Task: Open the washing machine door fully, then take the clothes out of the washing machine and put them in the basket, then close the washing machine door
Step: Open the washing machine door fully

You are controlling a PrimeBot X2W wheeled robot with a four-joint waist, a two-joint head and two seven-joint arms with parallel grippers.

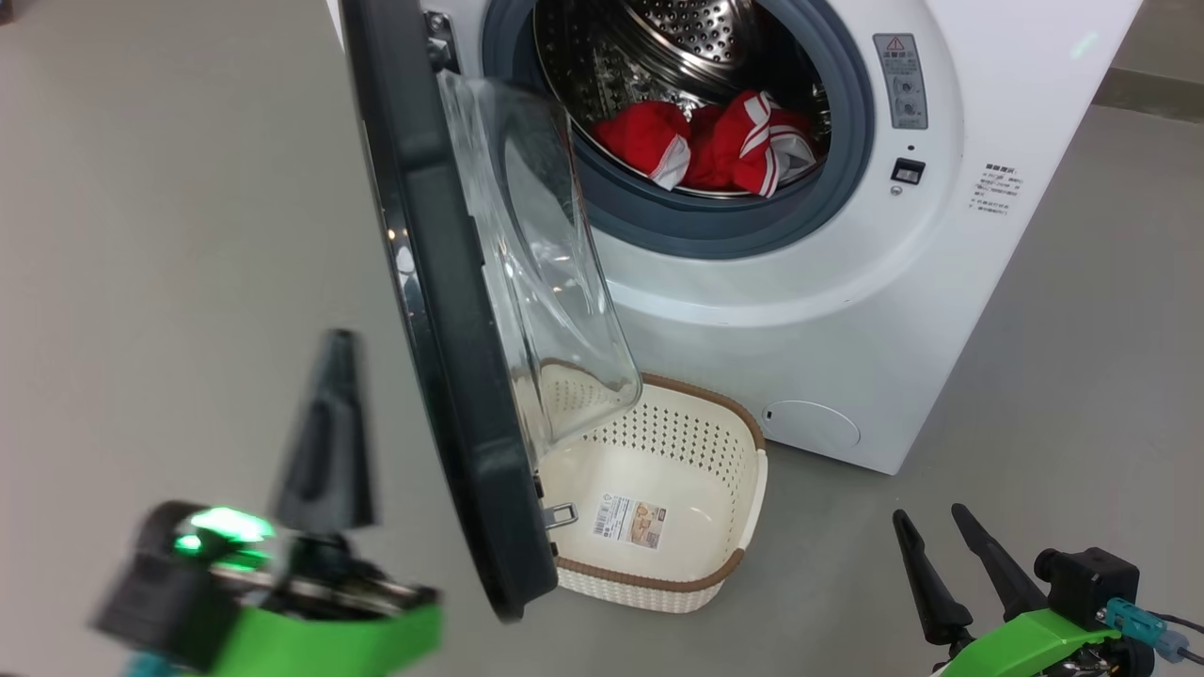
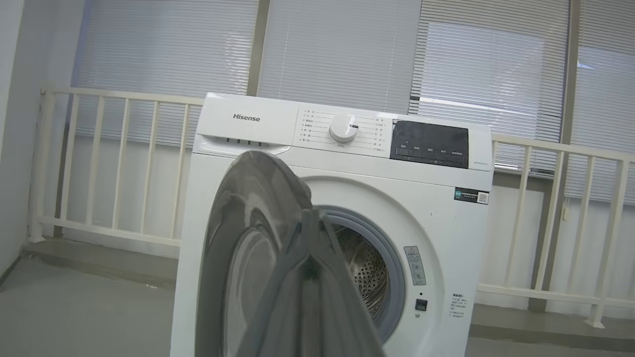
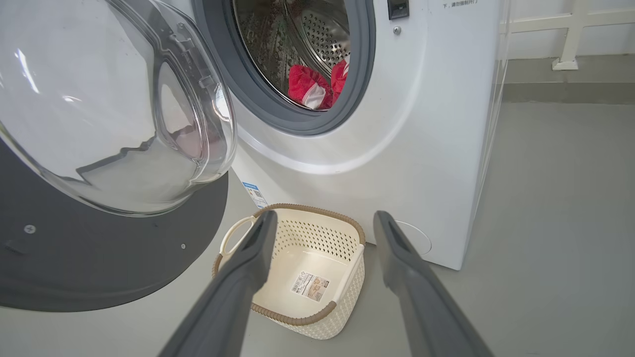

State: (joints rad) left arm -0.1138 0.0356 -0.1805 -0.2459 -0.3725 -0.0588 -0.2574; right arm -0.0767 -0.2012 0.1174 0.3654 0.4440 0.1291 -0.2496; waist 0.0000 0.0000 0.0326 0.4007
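The white washing machine (image 1: 828,310) has its door (image 1: 428,310) swung wide open, black rim edge-on to me and clear glass bowl (image 1: 536,263) bulging toward the drum. Red clothes (image 1: 724,141) with white stripes lie low in the steel drum, also seen as clothes (image 3: 312,87) in the right wrist view. The cream basket (image 1: 687,428) stands on the floor below the door, nothing in it but its paper label. My left gripper (image 1: 339,343) is shut on nothing, just left of the door's outer face. My right gripper (image 3: 325,215) is open, hanging to the right of the basket (image 3: 317,233).
Grey floor lies all around the machine. A white railing (image 2: 114,163) and windows with blinds stand behind the machine (image 2: 347,148). The open door (image 3: 99,238) overhangs the basket's left side. Bare floor spreads to the right of the machine.
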